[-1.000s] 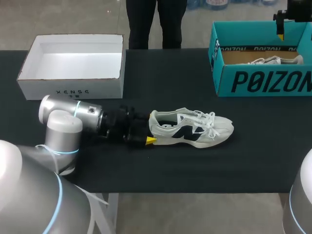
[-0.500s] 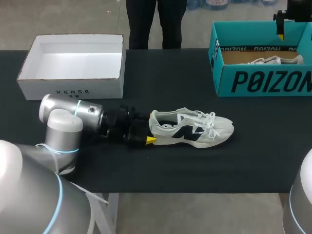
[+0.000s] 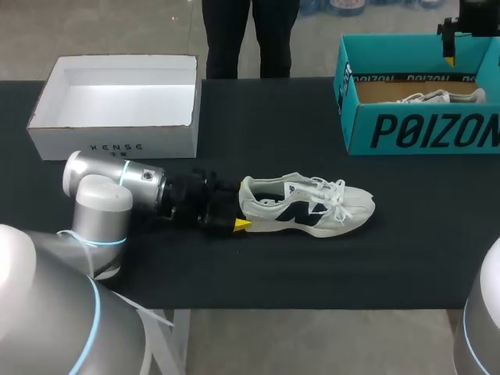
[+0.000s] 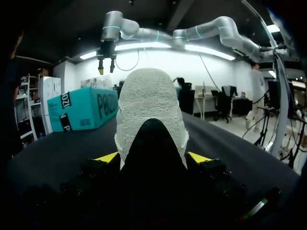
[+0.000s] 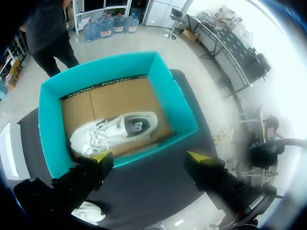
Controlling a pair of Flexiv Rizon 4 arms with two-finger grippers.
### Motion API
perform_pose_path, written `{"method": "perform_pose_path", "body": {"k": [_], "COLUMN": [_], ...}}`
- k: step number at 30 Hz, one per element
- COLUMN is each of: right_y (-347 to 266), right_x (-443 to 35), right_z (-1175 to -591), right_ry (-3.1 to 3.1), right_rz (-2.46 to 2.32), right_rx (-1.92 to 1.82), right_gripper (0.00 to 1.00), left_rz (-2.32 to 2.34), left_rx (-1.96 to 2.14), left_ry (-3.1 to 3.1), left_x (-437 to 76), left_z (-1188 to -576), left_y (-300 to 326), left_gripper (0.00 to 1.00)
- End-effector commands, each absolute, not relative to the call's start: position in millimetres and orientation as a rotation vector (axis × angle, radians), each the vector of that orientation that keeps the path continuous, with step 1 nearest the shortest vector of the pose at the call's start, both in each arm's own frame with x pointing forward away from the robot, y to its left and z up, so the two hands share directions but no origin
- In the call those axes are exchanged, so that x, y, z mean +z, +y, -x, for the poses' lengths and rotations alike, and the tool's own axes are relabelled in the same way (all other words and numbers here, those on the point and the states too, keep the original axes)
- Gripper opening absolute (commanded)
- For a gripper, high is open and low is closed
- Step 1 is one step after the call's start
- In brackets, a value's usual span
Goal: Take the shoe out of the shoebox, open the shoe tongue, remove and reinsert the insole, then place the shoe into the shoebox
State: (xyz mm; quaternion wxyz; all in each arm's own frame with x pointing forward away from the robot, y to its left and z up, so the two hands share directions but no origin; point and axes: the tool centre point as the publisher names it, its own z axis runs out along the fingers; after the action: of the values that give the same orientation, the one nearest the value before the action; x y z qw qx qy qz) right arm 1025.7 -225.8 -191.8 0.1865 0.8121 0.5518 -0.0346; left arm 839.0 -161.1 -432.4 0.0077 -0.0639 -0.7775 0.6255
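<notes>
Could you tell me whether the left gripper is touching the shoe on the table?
Touching. The left wrist view shows the heel of the shoe wedged between the yellow tips of the left gripper, with both tips against its sides.

Robotics lab: left arm [image 3: 117, 183] and right arm [image 4: 220, 25] at a table [image 3: 258, 266]

Open table [image 3: 266, 125] runs between the white box [image 3: 117, 144] and the teal shoebox [image 3: 422, 129]. The left gripper [image 3: 238, 209] clasps the heel of the shoe [image 3: 312, 207], closing off that end (toe side free). A second shoe [image 5: 115, 130] occupies the shoebox floor.
</notes>
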Motion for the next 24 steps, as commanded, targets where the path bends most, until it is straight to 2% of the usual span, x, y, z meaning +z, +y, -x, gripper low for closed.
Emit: {"method": "perform_pose_path", "body": {"k": [1, 11, 24], "right_y": [-189, -109, -68], "right_x": [-183, -205, -198], "right_z": [-1010, -947, -910], "right_ry": [1.533, 1.668, 1.789], "right_rz": [-2.267, -2.310, -2.282], "right_rx": [-0.200, -0.296, -0.274], "right_gripper": [1.00, 1.00, 1.00], "left_rz": [0.200, 0.200, 0.200], "left_rx": [1.953, 1.953, 1.953], "left_ry": [-2.431, -2.431, -2.431], "left_x": [-435, -435, -435], "left_z": [-839, -839, -839], "left_y": [-164, -164, -164], "left_gripper": [0.00, 0.00, 0.00]}}
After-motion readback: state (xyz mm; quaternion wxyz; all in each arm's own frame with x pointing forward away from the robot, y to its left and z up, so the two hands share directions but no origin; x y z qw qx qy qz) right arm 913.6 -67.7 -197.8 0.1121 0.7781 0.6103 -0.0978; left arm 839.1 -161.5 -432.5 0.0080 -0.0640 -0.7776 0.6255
